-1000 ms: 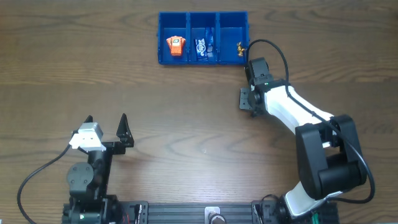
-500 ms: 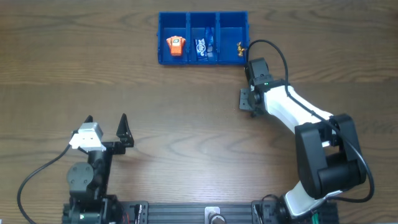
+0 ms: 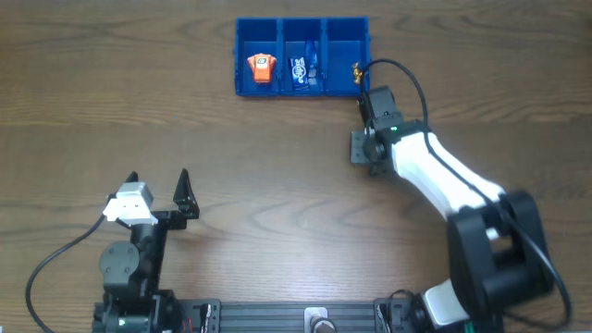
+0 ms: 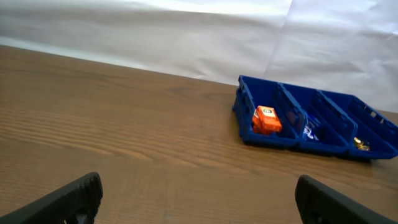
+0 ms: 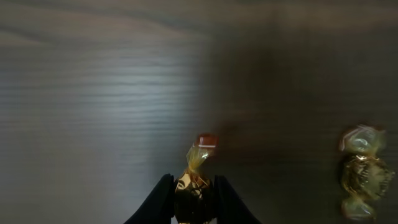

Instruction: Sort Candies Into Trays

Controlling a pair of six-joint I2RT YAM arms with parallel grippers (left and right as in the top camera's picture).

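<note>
A blue tray [image 3: 302, 24] with three compartments stands at the table's far side. An orange candy [image 3: 261, 67] lies in its left compartment, a blue candy [image 3: 303, 71] in the middle one, a gold candy [image 3: 355, 69] in the right one. My right gripper [image 3: 364, 148] hangs just in front of the tray's right end, pointing down. In the right wrist view the right gripper [image 5: 193, 190] is shut on a gold-wrapped candy [image 5: 194, 177] above the wood. Another gold candy [image 5: 359, 173] lies on the table beside it. My left gripper [image 3: 157, 185] stands open near the front left.
The left wrist view looks across bare wood to the blue tray [image 4: 373, 121] with the orange candy [image 4: 266, 119] in it, the left gripper [image 4: 199, 205] wide apart at the frame's foot. A white sheet [image 4: 186, 31] hangs behind the table.
My right gripper has shifted slightly to the left in the top view, still holding the gold candy. The left arm has not moved.
</note>
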